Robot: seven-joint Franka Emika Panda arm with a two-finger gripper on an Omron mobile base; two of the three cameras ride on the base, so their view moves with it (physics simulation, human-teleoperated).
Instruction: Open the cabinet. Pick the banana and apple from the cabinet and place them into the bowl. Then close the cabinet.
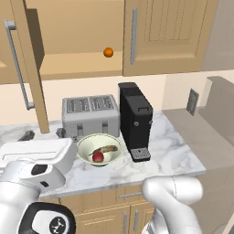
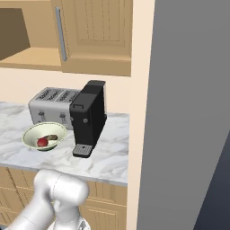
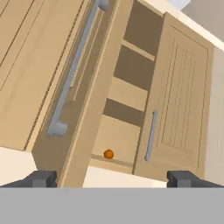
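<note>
Fingers [image 3: 112, 178] spread wide, nothing between them, pointing up at the cabinet [image 3: 183, 87] from below. Two dark fingertips [image 3: 41, 178] sit at the bottom of the hand view, well apart from each other.

Just beyond the left fingertip: edge of the open left door [image 3: 83, 127], swung out, with its long silver bar handle [image 3: 72, 74] running up and away from the fingers. No contact seen between the fingers and the door or handle.

Beyond the right fingertip: right door [image 1: 169, 32] shut, its own bar handle [image 3: 151, 135] vertical near the door's inner edge.

Between the two doors, ahead of the gap in the fingers: open cabinet inside, shelves visible, small orange ball [image 3: 108, 154] on the bottom shelf toward its back.

Bowl [image 1: 87, 157] on the marble worktop [image 1: 173, 155], far below the fingers, in front of the toaster [image 1: 90, 114] and just beside the black coffee machine [image 1: 135, 119]. Apple [image 1: 98, 157] and banana [image 1: 106, 149] both lie inside the bowl, close together; cannot tell whether they touch.

Right base view: same bowl [image 2: 31, 141] with red apple [image 2: 42, 142] and brownish banana [image 2: 51, 137] in it, toaster [image 2: 51, 105] behind, coffee machine [image 2: 90, 117] beside it.
</note>
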